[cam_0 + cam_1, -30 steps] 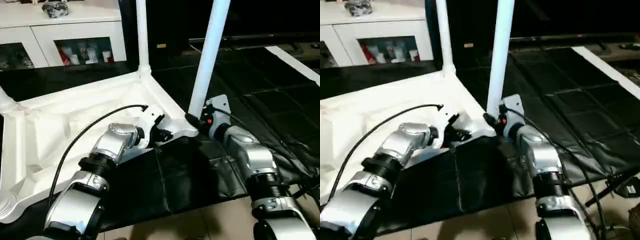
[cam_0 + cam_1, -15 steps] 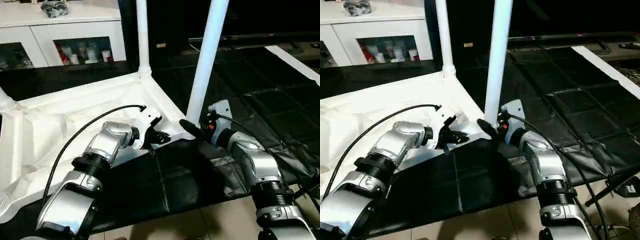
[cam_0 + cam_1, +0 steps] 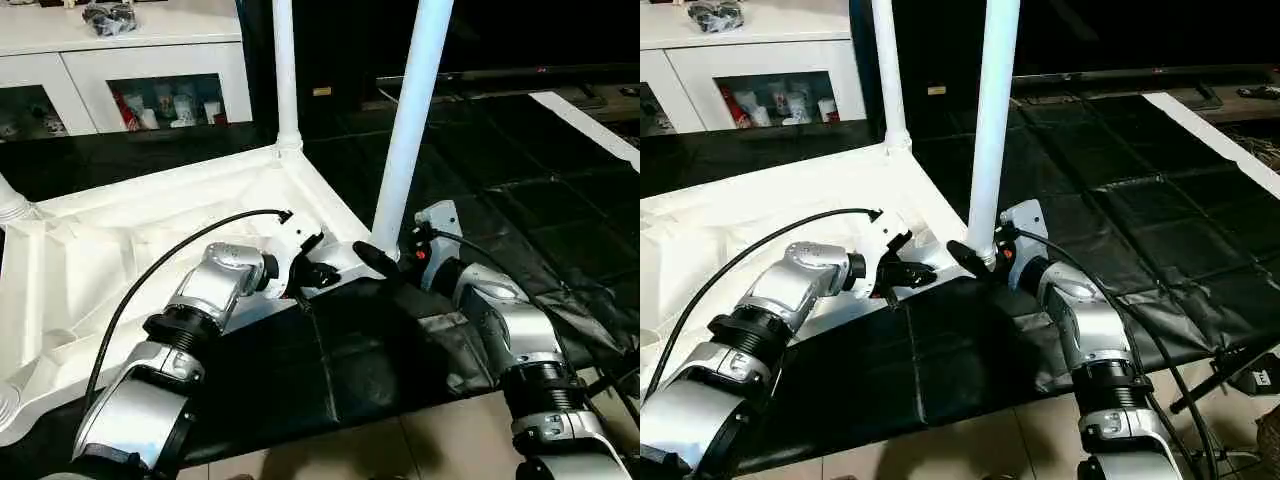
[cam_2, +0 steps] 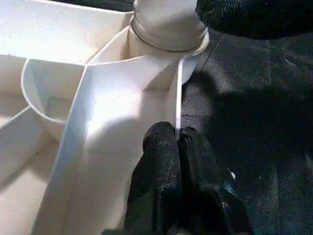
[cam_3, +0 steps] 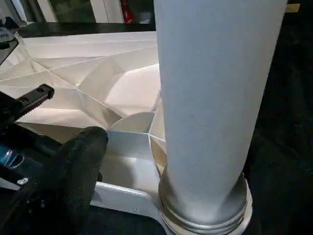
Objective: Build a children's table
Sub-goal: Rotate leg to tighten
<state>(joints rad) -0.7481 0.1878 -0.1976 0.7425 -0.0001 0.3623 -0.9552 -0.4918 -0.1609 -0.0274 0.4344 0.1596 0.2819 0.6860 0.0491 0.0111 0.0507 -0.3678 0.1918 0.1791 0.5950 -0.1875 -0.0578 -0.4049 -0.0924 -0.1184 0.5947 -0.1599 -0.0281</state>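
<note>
Forearms reach over black matting to the near corner of the upturned table top (image 3: pixel 150 240). The left gripper (image 4: pixel 177 142) rests its closed fingers on the top's rim, steadying it. The right gripper (image 3: pixel 385 265) stands spread wide around the base of the nearest leg (image 3: pixel 410 110), not clamping it. That leg stands upright in its corner socket (image 5: pixel 205 218); a second leg (image 3: pixel 285 70) rises at the far corner. Judged from this, the step goes best by keeping the rim pinned while checking the leg sits fully home before leaving it.

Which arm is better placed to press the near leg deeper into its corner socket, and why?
Probably the right. Its open end effector sits at the base of the near leg, one finger beside it. The left end effector is shut, resting on the tabletop's rim short of the socket.
</note>
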